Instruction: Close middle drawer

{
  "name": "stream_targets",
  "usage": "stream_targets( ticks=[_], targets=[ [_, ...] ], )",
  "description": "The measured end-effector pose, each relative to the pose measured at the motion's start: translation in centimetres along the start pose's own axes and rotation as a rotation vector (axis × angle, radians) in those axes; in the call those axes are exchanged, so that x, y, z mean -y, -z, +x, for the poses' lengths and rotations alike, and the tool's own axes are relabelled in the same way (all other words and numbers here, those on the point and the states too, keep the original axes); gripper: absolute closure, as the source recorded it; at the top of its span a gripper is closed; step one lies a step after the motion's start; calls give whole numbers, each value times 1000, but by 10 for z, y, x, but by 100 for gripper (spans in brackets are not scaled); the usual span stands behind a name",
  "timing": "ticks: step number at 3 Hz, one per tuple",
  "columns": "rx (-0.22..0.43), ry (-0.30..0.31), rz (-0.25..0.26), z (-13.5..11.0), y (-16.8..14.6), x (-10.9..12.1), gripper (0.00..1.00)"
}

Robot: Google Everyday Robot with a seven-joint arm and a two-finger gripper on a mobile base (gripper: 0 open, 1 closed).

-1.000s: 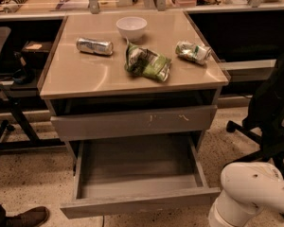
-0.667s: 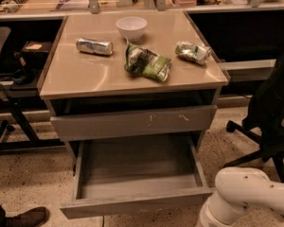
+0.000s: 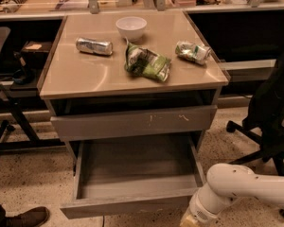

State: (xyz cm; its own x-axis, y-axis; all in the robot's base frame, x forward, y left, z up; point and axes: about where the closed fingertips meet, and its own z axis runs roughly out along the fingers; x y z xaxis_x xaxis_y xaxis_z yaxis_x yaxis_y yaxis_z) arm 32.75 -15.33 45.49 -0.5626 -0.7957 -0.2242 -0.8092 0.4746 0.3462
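The middle drawer (image 3: 128, 206) is pulled far out at the bottom of the cabinet. Its plain grey front faces me and its grey inside (image 3: 137, 162) holds nothing that I can see. Above it is a grey drawer front with pale scratch marks (image 3: 132, 122), pushed nearly in. My white arm (image 3: 227, 188) reaches in from the lower right and ends by the open drawer's front right corner. My gripper lies at the bottom edge of the view, partly in sight.
On the beige cabinet top (image 3: 85, 74) stand a white bowl (image 3: 131, 27), a silver can (image 3: 94, 46), a green snack bag (image 3: 146, 63) and a crumpled packet (image 3: 193, 51). A black office chair (image 3: 274, 112) is at the right. A shoe (image 3: 23, 217) is at the lower left.
My arm has moved left, closer to the open drawer's front right corner. The drawer has not visibly moved.
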Motion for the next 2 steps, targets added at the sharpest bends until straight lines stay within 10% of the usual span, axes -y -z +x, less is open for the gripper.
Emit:
stream_targets(
  ticks=[2],
  targets=[
    [41, 40, 35, -37, -21, 43, 100]
  ],
)
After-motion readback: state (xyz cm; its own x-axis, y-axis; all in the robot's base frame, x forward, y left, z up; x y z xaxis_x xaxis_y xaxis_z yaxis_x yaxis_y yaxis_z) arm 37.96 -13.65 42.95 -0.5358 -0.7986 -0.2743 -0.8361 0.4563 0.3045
